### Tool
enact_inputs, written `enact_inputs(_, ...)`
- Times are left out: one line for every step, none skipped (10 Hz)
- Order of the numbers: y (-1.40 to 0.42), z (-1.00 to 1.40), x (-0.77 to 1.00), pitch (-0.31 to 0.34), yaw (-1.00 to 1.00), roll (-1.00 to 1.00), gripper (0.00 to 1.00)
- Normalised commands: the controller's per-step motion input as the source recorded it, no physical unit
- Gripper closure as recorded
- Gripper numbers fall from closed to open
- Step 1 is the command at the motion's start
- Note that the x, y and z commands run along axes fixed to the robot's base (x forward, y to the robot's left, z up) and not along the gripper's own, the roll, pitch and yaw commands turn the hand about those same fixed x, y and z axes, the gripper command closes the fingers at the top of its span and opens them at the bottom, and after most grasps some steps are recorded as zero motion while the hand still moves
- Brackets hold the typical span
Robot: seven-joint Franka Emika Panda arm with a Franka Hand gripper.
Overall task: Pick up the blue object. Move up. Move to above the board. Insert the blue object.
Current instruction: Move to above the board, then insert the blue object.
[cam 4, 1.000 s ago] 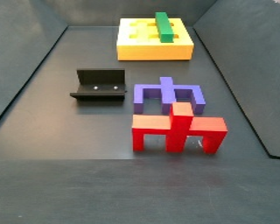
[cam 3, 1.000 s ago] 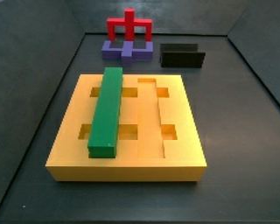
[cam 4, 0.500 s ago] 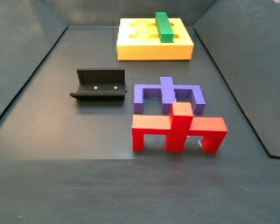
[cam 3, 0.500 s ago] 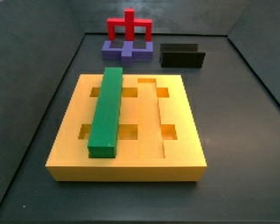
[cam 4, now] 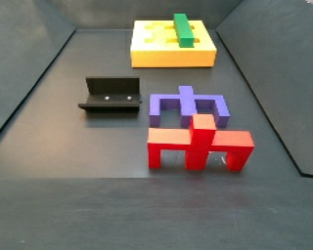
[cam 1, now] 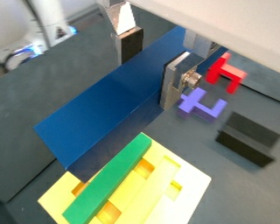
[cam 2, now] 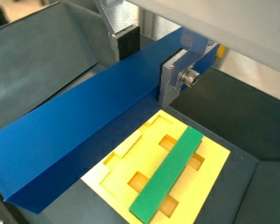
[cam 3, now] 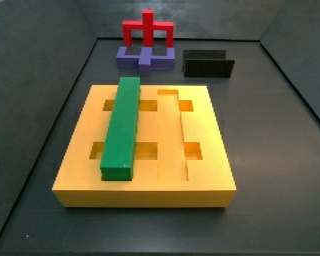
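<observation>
Dark grey floor. Showing only in wrist views: gripper (cam 1: 152, 59) clamping flat blue object (cam 1: 113, 105), hanging above grooved yellow board (cam 2: 136, 162).

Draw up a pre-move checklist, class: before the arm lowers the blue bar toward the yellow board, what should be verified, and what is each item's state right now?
1. Grip: the pincer is shut on the blue object, silver fingers on both flat faces in both wrist views. Ok.
2. Height: the blue object hangs above the board, not touching it. Ok.
3. Occupied groove: the green bar already lies in one lengthwise groove. Ok.
4. Free groove: the groove beside the green bar looks empty. Ok.
5. Alignment of the blue object with the free groove: cannot tell; neither side view shows the pincer.
6. Obstacles: the purple base, red piece and fixture stand apart from the board. Ok.
</observation>
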Motion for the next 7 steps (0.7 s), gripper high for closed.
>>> enact_inputs(-0.03,0.03,0.07,0.158,0.27,0.12,1.0)
enact_inputs(-0.05,-0.53,0.17,-0.067,-0.13,-0.24,1.0)
enact_inputs(-0.12,-0.52,0.3,-0.163,-0.16,-0.28,1.0)
enact_inputs(-0.14,-0.51,0.32,-0.187,-0.18,-0.28,1.0)
enact_inputs(-0.09,-0.57,0.32,-0.149,-0.11,-0.25,1.0)
enact_inputs(-0.17,-0.77,0.18,-0.067,0.0,-0.16,1.0)
enact_inputs(-0.16,-0.87,0.15,-0.011,0.0,-0.11,1.0)
